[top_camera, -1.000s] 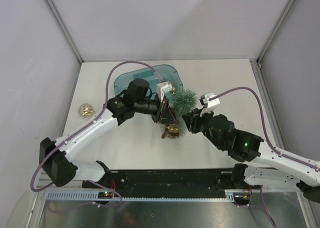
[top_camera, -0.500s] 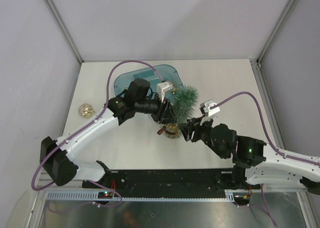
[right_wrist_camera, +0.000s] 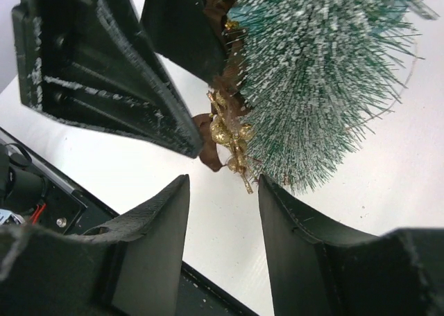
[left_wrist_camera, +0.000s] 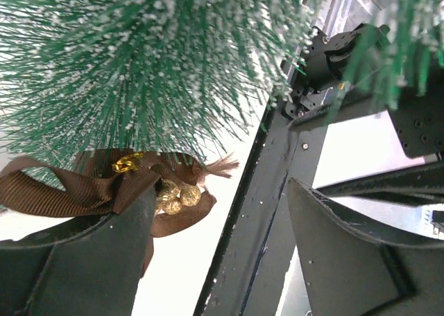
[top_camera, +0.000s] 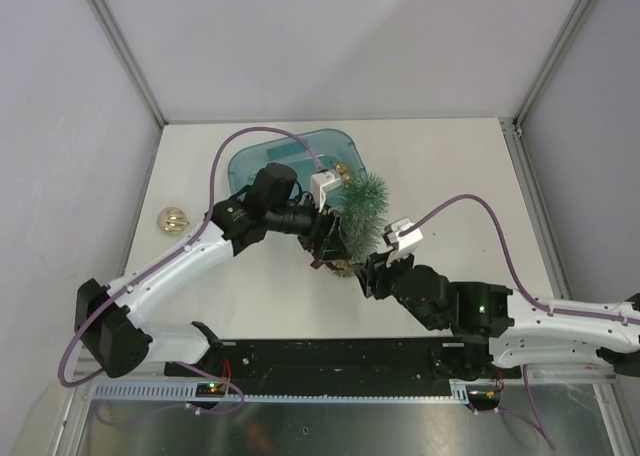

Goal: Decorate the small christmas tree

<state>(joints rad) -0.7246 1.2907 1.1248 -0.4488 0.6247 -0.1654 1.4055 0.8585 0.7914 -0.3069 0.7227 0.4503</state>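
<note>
The small christmas tree (top_camera: 362, 208) is tilted in the air above the table just in front of the blue tub (top_camera: 285, 158), its frosted needles filling the left wrist view (left_wrist_camera: 152, 59). A brown ribbon bow with gold beads (left_wrist_camera: 139, 184) hangs at its lower needles (right_wrist_camera: 225, 132). My left gripper (top_camera: 325, 241) is open. The bow rests against the tip of one of its fingers (left_wrist_camera: 90, 260), and nothing sits between the jaws (left_wrist_camera: 222, 247). My right gripper (top_camera: 366, 273) is also open and empty (right_wrist_camera: 225, 215), just below the bow and the tree (right_wrist_camera: 319, 73).
A gold ball ornament (top_camera: 172, 220) lies alone at the table's left side. Another gold ornament (top_camera: 341, 169) sits at the tub's right end. The black base rail (top_camera: 330, 361) runs along the near edge, close behind the right gripper.
My left gripper has opened wide and let go of the bow at the tree. The right arm has moved lower and toward the near edge, bringing its gripper under the bow.
</note>
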